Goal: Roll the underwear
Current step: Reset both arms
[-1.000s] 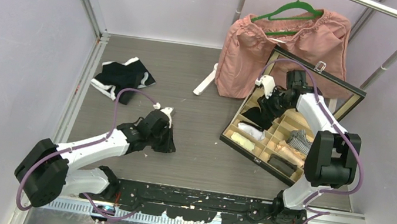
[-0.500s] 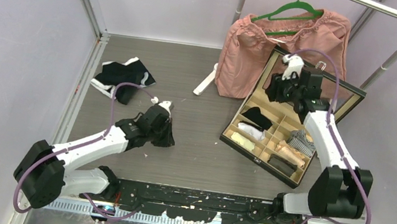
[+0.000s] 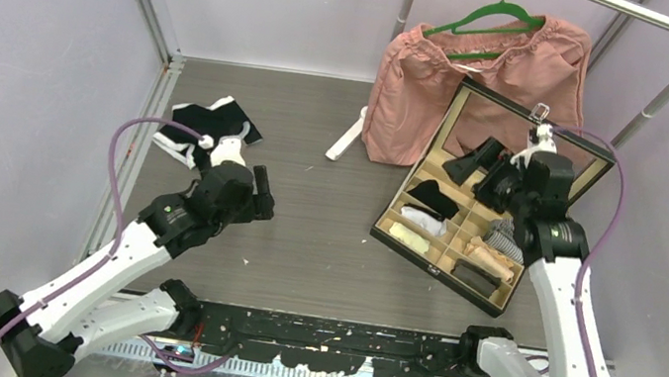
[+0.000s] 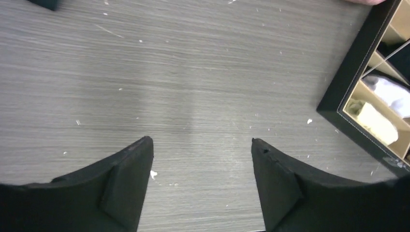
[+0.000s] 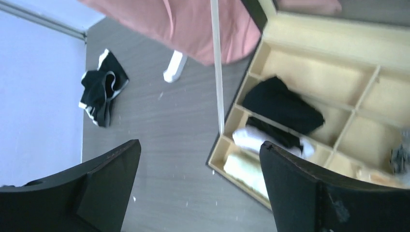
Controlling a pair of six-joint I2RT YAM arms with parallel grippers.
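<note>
A loose heap of black-and-white underwear point(image 3: 210, 125) lies on the floor at the back left, and it also shows as underwear point(image 5: 101, 92) in the right wrist view. My left gripper point(image 3: 254, 195) hovers just right of it. In its own view the left gripper point(image 4: 200, 141) is open over bare floor, holding nothing. A black underwear roll point(image 3: 434, 196) point(image 5: 283, 108) sits in a compartment of the divided box point(image 3: 434, 264). A white piece with black point(image 5: 270, 137) lies in the compartment beside it. My right gripper point(image 3: 488, 172) point(image 5: 199, 144) is open and empty above the box.
The box point(image 4: 338, 92) stands open with a clear lid and also holds a cream roll point(image 5: 246, 169) and other rolled items. A pink garment point(image 3: 426, 82) hangs on a green hanger point(image 3: 486, 16) from a white rack point(image 3: 664, 98) behind the box. Walls close in left and back.
My left arm lifted off the floor and swung back-left toward the heap, its jaws opening. My right gripper rose over the box and opened wider.
</note>
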